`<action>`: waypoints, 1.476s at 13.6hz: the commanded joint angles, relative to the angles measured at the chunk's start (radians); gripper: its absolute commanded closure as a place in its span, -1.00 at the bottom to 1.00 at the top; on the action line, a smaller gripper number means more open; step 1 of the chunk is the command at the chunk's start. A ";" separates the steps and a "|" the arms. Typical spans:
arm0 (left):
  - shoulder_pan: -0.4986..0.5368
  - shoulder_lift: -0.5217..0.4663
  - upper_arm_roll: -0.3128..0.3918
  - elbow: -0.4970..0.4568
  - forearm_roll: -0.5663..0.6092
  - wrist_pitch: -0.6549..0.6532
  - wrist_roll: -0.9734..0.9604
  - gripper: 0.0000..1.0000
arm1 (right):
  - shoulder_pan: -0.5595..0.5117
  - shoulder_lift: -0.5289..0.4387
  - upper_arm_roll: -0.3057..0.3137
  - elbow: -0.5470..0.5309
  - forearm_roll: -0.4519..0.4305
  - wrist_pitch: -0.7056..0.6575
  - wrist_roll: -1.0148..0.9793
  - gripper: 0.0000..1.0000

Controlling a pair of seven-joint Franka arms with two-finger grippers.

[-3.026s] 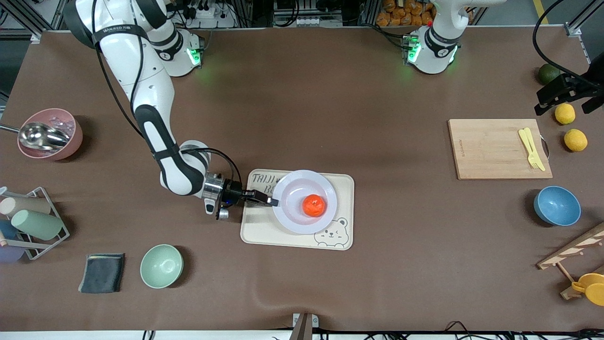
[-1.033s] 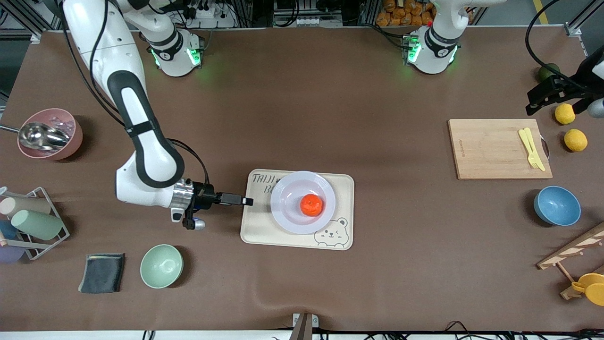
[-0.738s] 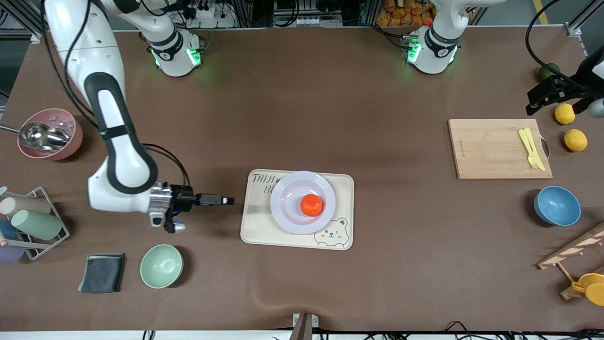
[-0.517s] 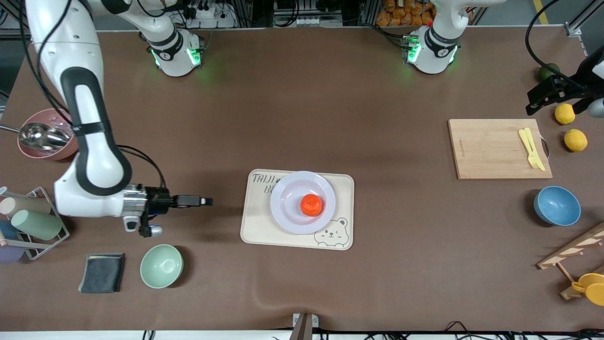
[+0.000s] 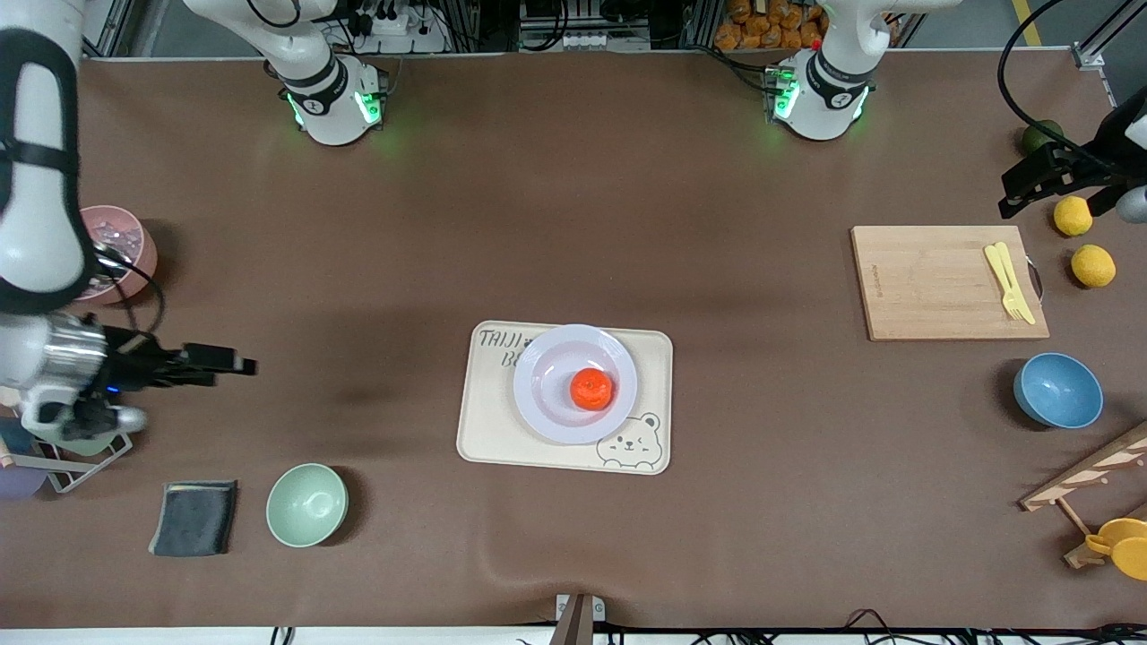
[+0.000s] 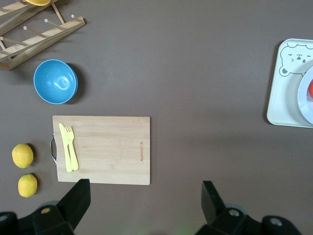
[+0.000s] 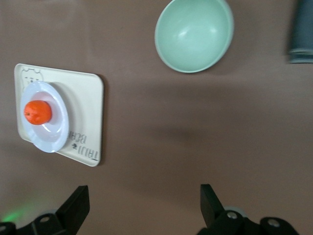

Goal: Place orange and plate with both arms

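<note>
The pale lavender plate [image 5: 547, 394] lies on the cream bear-printed tray [image 5: 488, 430] in the middle of the table. The orange [image 5: 592, 389] sits on the plate. My right gripper [image 5: 244, 365] is open and empty over bare table toward the right arm's end, well clear of the tray. In the right wrist view my gripper [image 7: 143, 205] is open, and the orange [image 7: 38, 112], plate [image 7: 51, 137] and tray [image 7: 88, 107] show. My left gripper [image 5: 1011, 199] waits open and empty at the left arm's end; in its wrist view [image 6: 145, 198] an edge of the plate [image 6: 304, 100] shows.
A green bowl [image 5: 306, 504] and dark cloth [image 5: 194, 517] lie nearer the camera than my right gripper; a pink bowl [image 5: 121, 242] and cup rack [image 5: 54, 448] are beside it. A cutting board [image 5: 941, 282] with a yellow fork [image 5: 1008, 279], lemons [image 5: 1093, 265], a blue bowl [image 5: 1057, 391] and a wooden rack [image 5: 1089, 475] are at the left arm's end.
My right gripper let go of the plate's rim and drew back toward the right arm's end of the table. Plate and orange stay on the tray. The left arm shifted slightly early, then stayed.
</note>
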 commanded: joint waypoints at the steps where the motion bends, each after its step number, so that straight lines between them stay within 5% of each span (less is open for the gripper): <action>1: 0.008 -0.024 -0.007 -0.019 -0.018 0.008 -0.015 -1.00 | -0.029 -0.075 0.002 0.029 -0.172 -0.048 -0.003 -1.00; 9: 0.011 -0.024 -0.007 -0.019 -0.018 0.008 -0.013 -1.00 | -0.038 -0.192 0.013 0.084 -0.348 -0.105 0.001 -1.00; 16: 0.013 -0.024 -0.007 -0.018 -0.018 0.008 -0.005 -1.00 | -0.064 -0.359 0.042 0.009 -0.354 -0.179 0.056 -1.00; 20: 0.013 -0.022 -0.005 -0.016 -0.018 0.008 -0.001 -1.00 | -0.098 -0.391 0.152 -0.086 -0.438 -0.130 0.154 -1.00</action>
